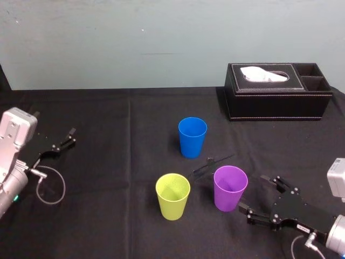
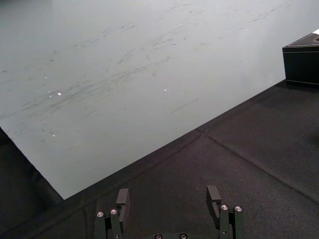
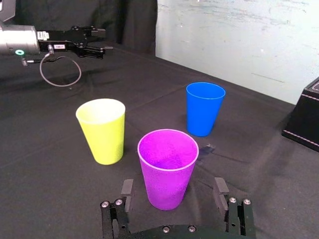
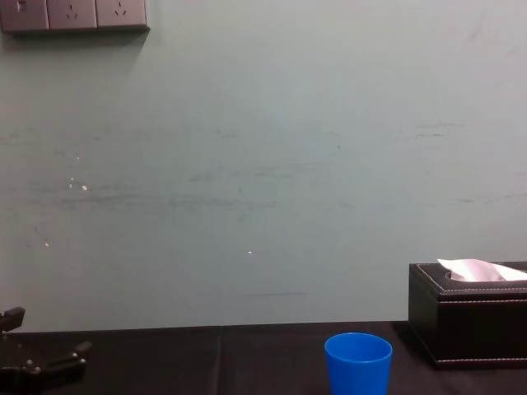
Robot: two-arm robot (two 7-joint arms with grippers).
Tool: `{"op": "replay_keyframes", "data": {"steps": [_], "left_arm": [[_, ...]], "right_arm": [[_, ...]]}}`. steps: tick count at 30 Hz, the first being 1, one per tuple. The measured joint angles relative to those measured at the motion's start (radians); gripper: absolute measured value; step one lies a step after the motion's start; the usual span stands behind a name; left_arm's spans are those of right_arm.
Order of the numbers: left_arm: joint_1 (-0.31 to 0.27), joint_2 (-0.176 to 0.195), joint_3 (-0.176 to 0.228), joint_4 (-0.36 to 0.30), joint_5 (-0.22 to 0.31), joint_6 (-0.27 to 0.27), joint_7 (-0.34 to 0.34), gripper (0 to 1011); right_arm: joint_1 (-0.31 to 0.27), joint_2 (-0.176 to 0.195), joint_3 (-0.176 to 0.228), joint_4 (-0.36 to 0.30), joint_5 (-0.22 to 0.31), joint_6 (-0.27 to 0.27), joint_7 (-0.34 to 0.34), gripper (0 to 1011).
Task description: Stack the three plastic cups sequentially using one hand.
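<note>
Black-clothed tabletop (image 1: 108, 108), read from left to right. The left gripper (image 1: 63, 141) rests at the left edge, well apart from the cups, its fingers (image 2: 122, 197) spread and holding nothing. Three small tapered plastic cups stand upright and separate, none nested: the yellow-green cup (image 1: 173, 196) at front left, the bright blue cup (image 1: 192, 137) behind and between the other two, and the purple cup (image 1: 230, 188) at front right. The right gripper (image 1: 257, 197) lies low just beside the purple cup, its fingers (image 3: 126, 189) wide apart, with the cup framed ahead between them and not yet gripped. A black leather tissue box (image 1: 277, 91) sits at the rear right. The step in hand appears to be the approach to the first grasp. The next move calls for advancing slightly, closing gently on the purple cup's wall, then lifting it clear over a neighbouring cup.
</note>
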Motion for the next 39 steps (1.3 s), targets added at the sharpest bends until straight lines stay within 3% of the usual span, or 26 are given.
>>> {"op": "replay_keyframes", "data": {"steps": [39], "left_arm": [[0.0,0.0,0.0,0.0,0.0,0.0,0.0,1010]], "right_arm": [[0.111,-0.068,-0.078,0.069,-0.002,0.053,0.01,1000]]}}
